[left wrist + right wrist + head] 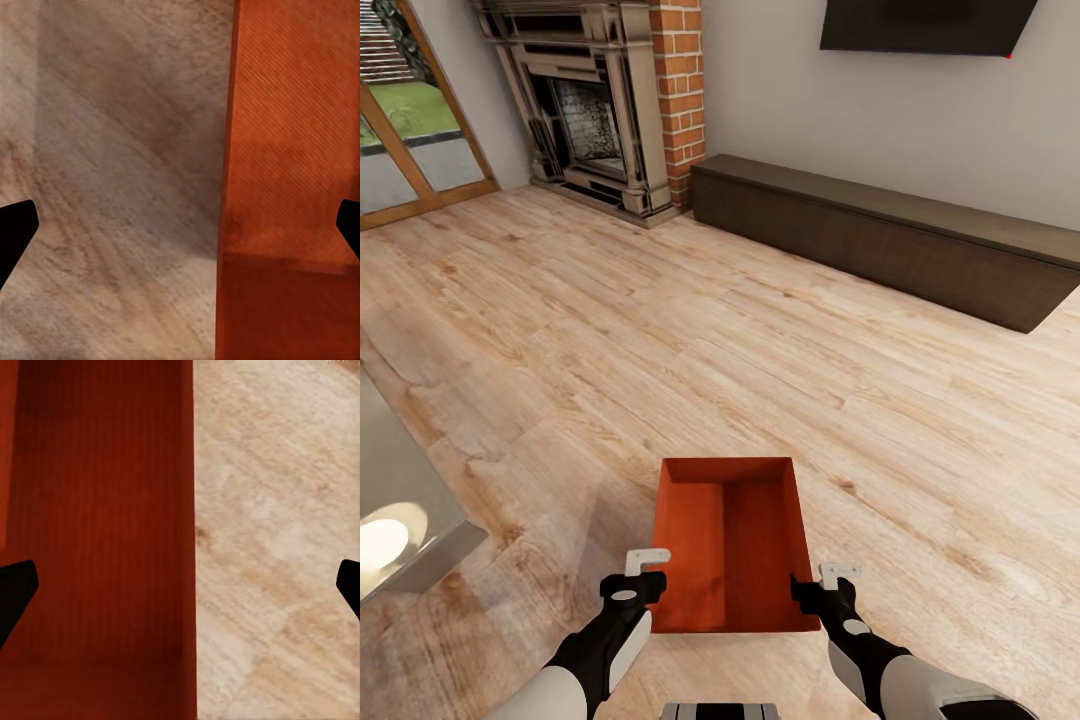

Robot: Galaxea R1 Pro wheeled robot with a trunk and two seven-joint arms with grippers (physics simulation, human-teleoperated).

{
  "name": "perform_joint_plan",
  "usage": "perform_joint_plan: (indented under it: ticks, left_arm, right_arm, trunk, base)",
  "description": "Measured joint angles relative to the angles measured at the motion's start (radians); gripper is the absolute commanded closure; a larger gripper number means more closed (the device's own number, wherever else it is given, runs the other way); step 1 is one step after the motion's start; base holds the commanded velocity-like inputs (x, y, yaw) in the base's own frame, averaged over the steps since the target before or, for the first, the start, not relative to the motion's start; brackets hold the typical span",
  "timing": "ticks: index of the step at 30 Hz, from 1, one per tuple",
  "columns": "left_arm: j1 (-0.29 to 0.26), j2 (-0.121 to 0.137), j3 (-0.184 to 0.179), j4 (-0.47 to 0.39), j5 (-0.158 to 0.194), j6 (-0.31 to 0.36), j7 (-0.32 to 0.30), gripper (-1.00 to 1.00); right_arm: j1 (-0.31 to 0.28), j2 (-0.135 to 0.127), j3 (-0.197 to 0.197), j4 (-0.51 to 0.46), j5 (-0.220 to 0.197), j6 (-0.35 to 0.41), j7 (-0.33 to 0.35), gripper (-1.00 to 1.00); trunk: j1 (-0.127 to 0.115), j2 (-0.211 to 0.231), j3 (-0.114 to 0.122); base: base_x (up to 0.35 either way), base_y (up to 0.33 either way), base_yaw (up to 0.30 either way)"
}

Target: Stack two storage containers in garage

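Observation:
One red-orange storage container sits right in front of me over the light wood plank floor of the living room, its open top facing up. My left gripper is at its left wall and my right gripper at its right wall. In the left wrist view the container wall runs between the wide-apart fingers of the left gripper. The right wrist view shows the container's inside and its wall edge between the spread fingers of the right gripper. Both grippers are open. The second container, the garage and its dark floor are out of view.
A fireplace with a red-brick column stands at the far wall. A long dark low cabinet runs under the black TV. A glass door is at the far left. A grey table corner is close on my left.

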Motion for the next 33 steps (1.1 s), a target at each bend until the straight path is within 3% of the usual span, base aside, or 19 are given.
perform_joint_plan:
  ticks: [33]
  left_arm:
    - [0.000,0.000,0.000,0.003,0.001,-0.001,0.000,-1.00]
  right_arm:
    - [0.000,0.000,0.002,0.000,0.001,0.000,0.001,-1.00]
  trunk:
    - [0.000,0.000,0.000]
  base:
    - [0.000,-0.024,0.000]
